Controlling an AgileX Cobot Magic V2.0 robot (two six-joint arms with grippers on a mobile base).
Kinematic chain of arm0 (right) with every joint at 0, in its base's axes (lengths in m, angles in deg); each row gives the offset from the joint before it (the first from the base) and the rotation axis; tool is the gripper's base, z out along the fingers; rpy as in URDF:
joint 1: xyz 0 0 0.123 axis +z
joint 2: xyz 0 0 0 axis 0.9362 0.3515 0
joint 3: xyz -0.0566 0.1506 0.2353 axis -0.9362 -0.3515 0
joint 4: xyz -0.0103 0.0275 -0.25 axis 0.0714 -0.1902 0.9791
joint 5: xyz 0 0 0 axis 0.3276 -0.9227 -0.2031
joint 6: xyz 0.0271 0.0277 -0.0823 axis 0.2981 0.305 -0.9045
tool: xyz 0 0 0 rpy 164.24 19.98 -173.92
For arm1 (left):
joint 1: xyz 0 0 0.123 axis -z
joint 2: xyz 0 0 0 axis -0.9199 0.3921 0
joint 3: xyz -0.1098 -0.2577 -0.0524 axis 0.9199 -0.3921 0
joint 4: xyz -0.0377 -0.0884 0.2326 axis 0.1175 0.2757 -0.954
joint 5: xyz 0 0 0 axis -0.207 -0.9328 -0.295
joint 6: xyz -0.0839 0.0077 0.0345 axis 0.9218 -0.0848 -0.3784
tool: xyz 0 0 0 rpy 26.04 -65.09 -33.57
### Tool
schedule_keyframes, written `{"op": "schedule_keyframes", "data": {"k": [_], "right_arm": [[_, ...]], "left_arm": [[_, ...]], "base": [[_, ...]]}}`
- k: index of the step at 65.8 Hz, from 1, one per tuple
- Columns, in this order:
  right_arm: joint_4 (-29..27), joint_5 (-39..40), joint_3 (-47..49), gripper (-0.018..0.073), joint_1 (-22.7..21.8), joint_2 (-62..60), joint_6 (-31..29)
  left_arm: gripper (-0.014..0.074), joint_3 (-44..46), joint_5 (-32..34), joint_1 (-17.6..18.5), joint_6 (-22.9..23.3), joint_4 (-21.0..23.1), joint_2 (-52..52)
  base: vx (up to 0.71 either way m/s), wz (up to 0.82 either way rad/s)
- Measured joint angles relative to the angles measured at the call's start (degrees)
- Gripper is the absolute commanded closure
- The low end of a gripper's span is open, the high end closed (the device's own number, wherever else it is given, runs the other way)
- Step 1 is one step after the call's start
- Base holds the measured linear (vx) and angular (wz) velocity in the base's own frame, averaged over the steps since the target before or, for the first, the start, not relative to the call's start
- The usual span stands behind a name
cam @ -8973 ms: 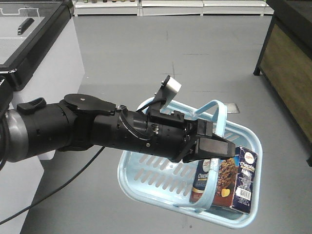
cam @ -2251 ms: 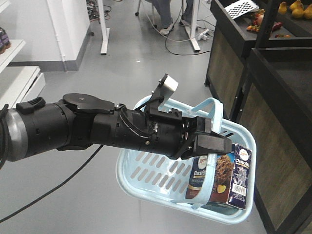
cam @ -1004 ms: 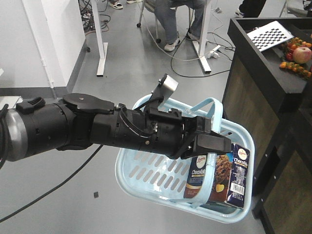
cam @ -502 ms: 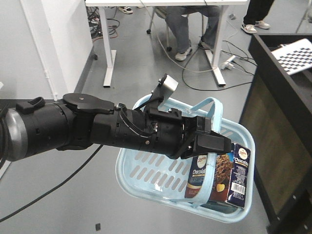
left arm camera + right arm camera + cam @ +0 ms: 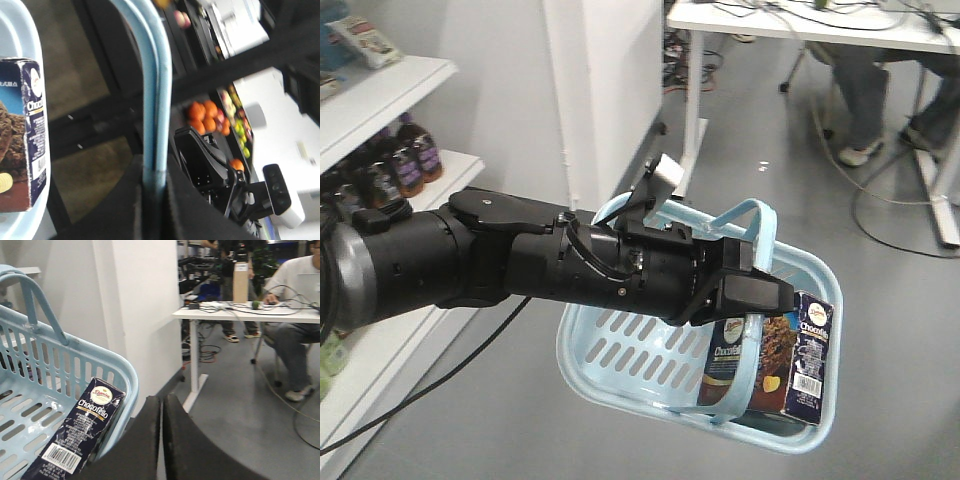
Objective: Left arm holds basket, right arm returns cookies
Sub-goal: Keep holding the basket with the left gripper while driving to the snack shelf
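My left hand (image 5: 752,292) clamps the light blue slotted plastic basket (image 5: 620,345) by its handles; dark navy cookie box (image 5: 808,352) sits inside, unreturned. My right hand (image 5: 162,437) beside basket, fingers together.

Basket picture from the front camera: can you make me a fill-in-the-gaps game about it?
1. The basket is made of light ____ plastic.
2. The cookies stand ____ the basket.
3. The left arm has its fingers shut on the basket's two loop ____.
4. The brand name printed on the cookies, under the round white logo, reads ____.

Missing words: blue; inside; handles; Chocofello.
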Motion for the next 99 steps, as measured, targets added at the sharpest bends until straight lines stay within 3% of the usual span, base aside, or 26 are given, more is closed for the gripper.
{"op": "schedule_keyframes", "data": {"k": [63, 99], "right_arm": [[0.00, 0.00, 0.00, 0.0563, 0.00, 0.00, 0.00], [0.00, 0.00, 0.00, 0.0563, 0.00, 0.00, 0.00]], "left_arm": [[0.0603, 0.00, 0.55, 0.00, 0.00, 0.00, 0.00], [0.0603, 0.00, 0.49, 0.00, 0.00, 0.00, 0.00]], "base": [[0.26, 0.85], [0.18, 0.63]]}}
